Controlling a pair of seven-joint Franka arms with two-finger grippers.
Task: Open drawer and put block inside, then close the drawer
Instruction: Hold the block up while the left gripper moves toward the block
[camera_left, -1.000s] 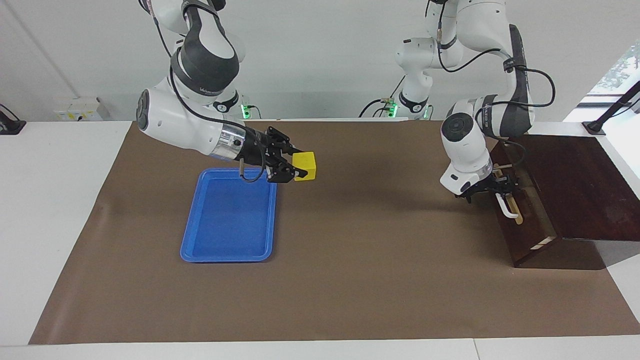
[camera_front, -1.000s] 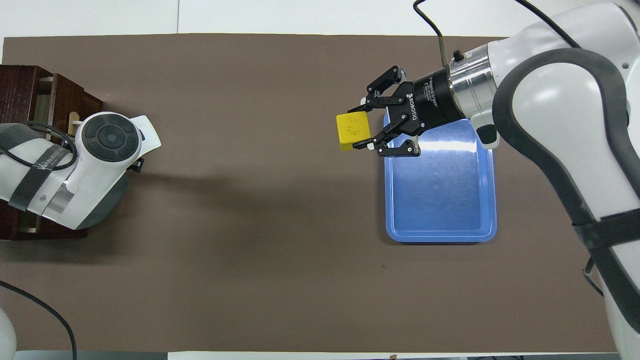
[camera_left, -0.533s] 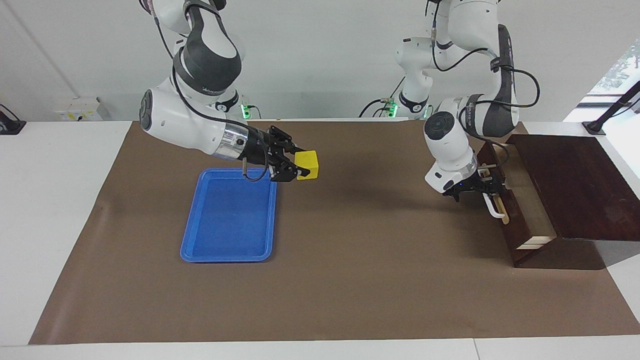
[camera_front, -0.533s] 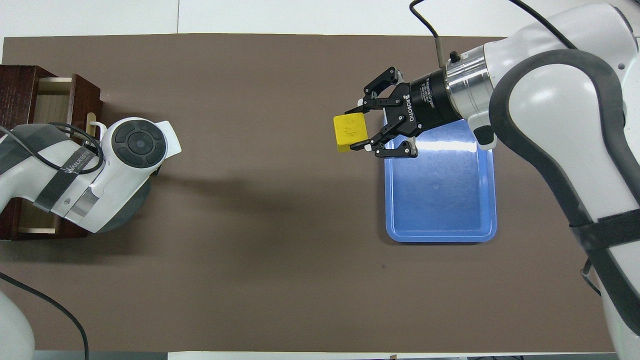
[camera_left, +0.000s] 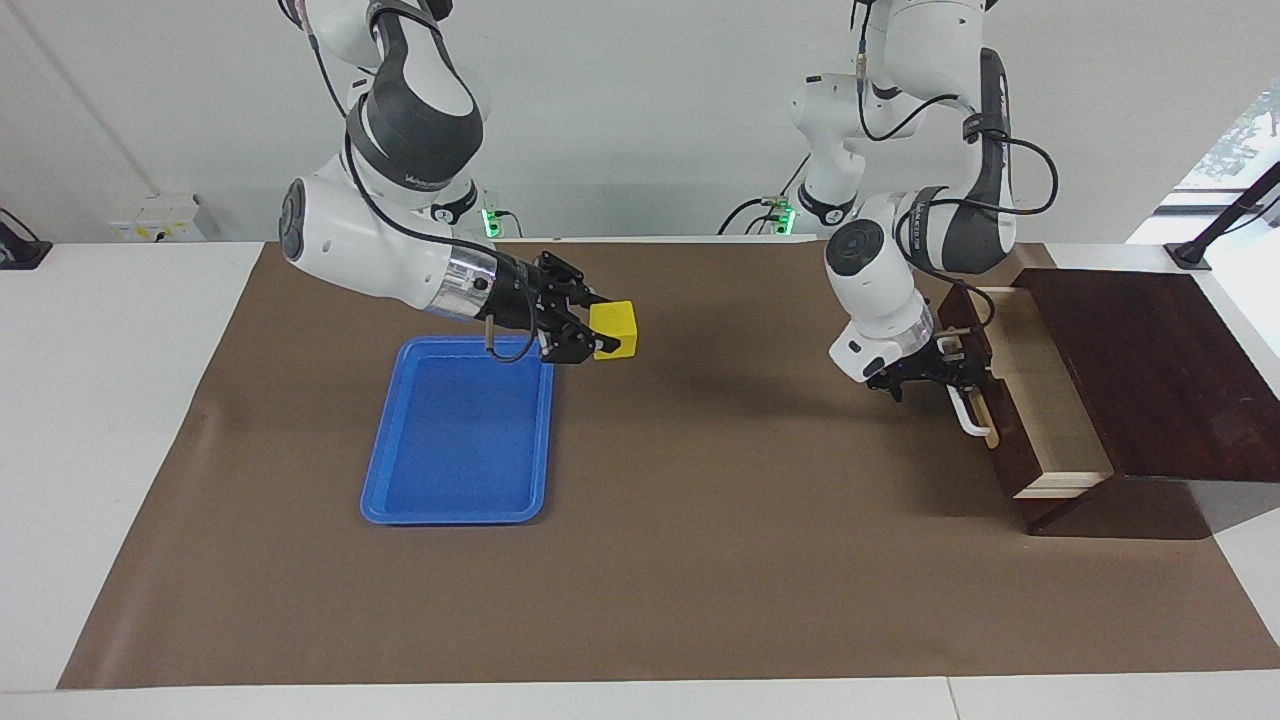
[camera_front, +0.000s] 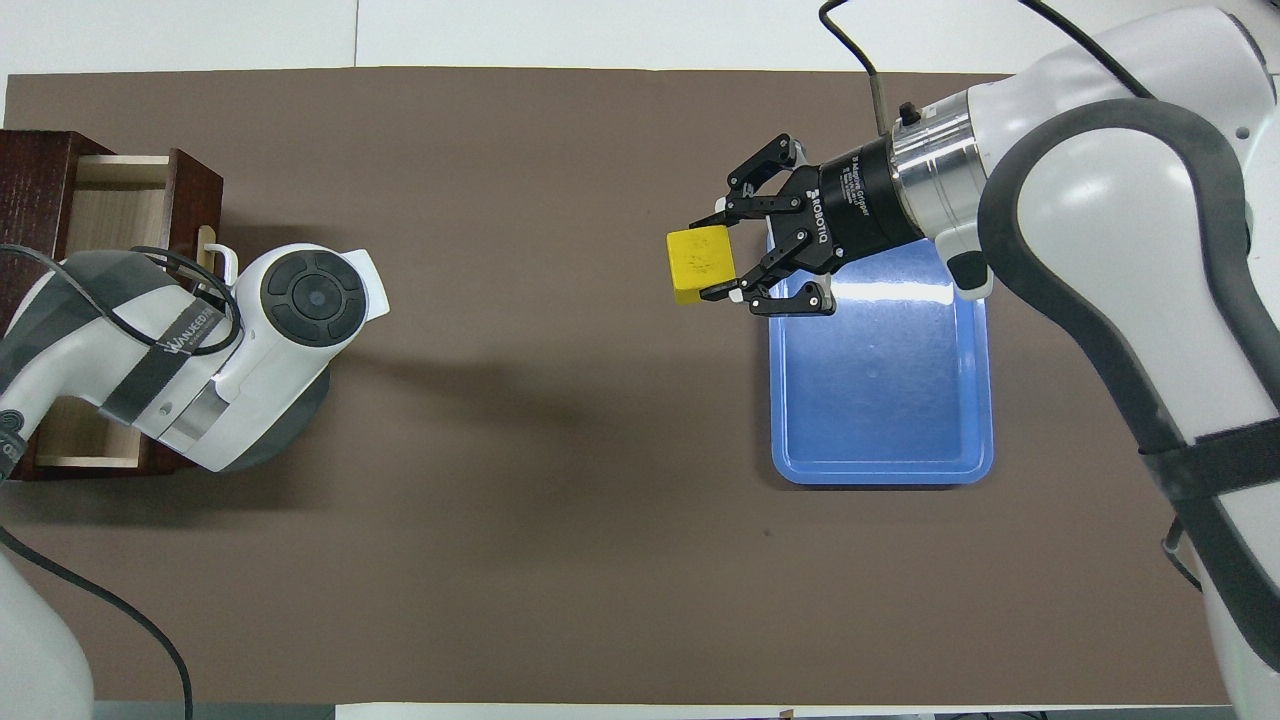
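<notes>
Overhead view hides the left gripper (camera_left: 945, 365) under its own wrist; whether it grips the drawer's (camera_left: 1040, 385) white handle (camera_left: 968, 415) I cannot tell. Right gripper (camera_left: 598, 330) clamps the yellow block (camera_left: 614, 329) above the mat beside the blue tray (camera_left: 455, 510).

the drawer (camera_left: 1040, 400) is dark polished wood outside, pale matt unfinished wood inside, its handle (camera_left: 968, 412) smooth white. beside it, a matt brown mat (camera_left: 700, 560) like paper covers the table. farther from the drawer lie a glossy blue plastic tray (camera_left: 455, 510) and a matt yellow block (camera_left: 614, 329).
</notes>
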